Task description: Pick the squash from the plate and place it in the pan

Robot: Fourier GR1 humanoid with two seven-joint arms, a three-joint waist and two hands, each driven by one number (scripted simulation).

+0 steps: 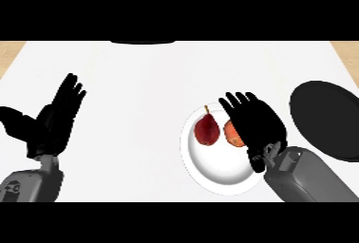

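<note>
The right forearm [303, 174], grey and bulky, comes in at the near right corner and is the closest thing in the view. From it the right robot hand [254, 122] stretches out flat over the right side of a white plate [214, 176], its fingers straight and spread, pointing toward the far edge of the tabletop [154, 71]. It has hold of nothing. Just under its palm, at its left edge, lies an orange piece, the squash [232, 134], partly covered by the robot hand so that only its left part shows; whether the palm touches it cannot be told. Just to the left of the squash, on the same plate, lies a dark red fruit [207, 129] with a thin stem pointing to the far side. The two lie close together on the far half of the plate, while the near half is bare white.

To the right of the plate, apart from it, sits a dark round pan [328, 118], cut off by the right edge of the view.

Well to the left, the left robot hand [52, 121] rests open near the left edge, fingers straight and pointing up and away, thumb out to the left, nothing in it. Its grey forearm [28, 186] shows at the near left corner.
</note>
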